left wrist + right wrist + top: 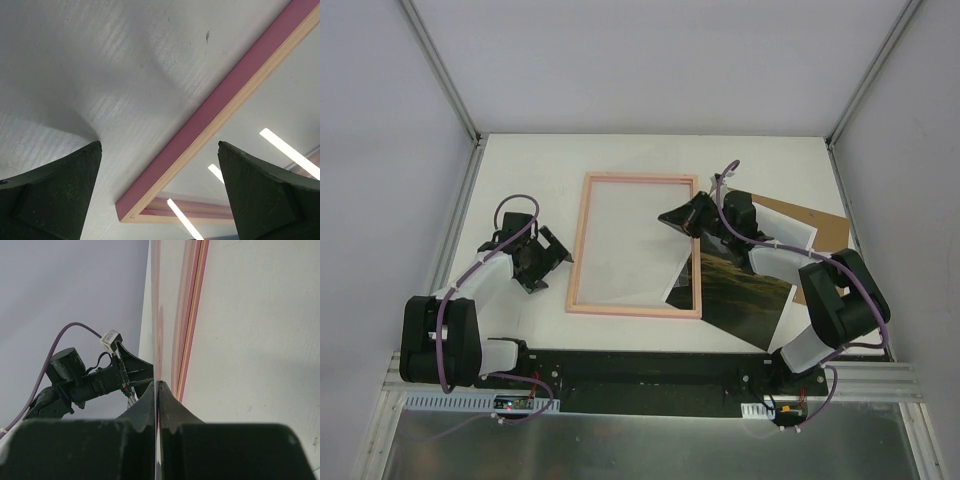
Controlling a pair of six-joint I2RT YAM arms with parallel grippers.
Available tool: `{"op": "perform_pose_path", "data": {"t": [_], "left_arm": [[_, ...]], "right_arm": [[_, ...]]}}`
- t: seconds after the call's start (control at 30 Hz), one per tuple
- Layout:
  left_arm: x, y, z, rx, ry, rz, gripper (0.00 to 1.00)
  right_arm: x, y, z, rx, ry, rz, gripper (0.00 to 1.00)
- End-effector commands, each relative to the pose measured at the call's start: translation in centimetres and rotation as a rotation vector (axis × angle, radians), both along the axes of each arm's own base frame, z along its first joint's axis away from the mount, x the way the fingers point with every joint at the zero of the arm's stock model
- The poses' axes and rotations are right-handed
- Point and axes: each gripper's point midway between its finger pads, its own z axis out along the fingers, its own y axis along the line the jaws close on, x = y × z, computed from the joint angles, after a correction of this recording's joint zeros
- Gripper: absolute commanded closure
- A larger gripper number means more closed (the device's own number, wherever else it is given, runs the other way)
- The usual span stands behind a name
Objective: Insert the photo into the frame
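Right claw (pixel 158 386) pinching clear sheet edge, over frame (pixel 578 240) right rail

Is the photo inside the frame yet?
Not yet: the photo overlaps the frame, mostly outside it, lying on the table.

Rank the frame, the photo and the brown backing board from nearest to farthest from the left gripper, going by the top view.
1. The frame: its left rail lies just right of the left gripper, whose jaws stand open.
2. The photo: at the frame's right rail and beyond, on the right side.
3. The brown backing board: farthest, at the far right.
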Motion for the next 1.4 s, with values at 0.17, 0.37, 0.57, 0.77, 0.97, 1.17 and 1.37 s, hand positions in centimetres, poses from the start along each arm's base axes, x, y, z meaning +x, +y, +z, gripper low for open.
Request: {"op": "perform_pose_path", "data": {"t": [0.17, 0.37, 0.57, 0.77, 0.97, 1.17, 1.37], "left_arm": [[0.0, 0.4, -0.4, 0.012, 0.006, 0.013, 0.01], [0.0, 0.3, -0.4, 0.012, 0.009, 0.01, 0.01], [0.0, 0.3, -0.5, 0.014, 0.012, 0.008, 0.01], [-0.1, 0.3, -0.6, 0.016, 0.015, 0.007, 0.01], [-0.1, 0.2, -0.7, 0.016, 0.018, 0.004, 0.01], [-0.2, 0.2, -0.8, 0.023, 0.021, 0.009, 0.01], [-0.5, 1.1, -1.2, 0.066, 0.024, 0.051, 0.01]], "right_arm": [[-0.2, 0.1, 3.8, 0.042, -0.128, 0.008, 0.99], [-0.3, 0.1, 3.8, 0.043, -0.128, 0.011, 0.99], [-0.2, 0.4, 4.0, 0.048, -0.131, 0.016, 0.99], [-0.3, 1.0, 4.0, 0.059, -0.125, 0.029, 0.99], [-0.3, 1.4, 3.9, 0.059, -0.123, 0.035, 0.99], [-0.3, 1.6, 3.9, 0.061, -0.119, 0.037, 0.99], [-0.2, 1.7, 4.2, 0.065, -0.123, 0.039, 0.99]]}}
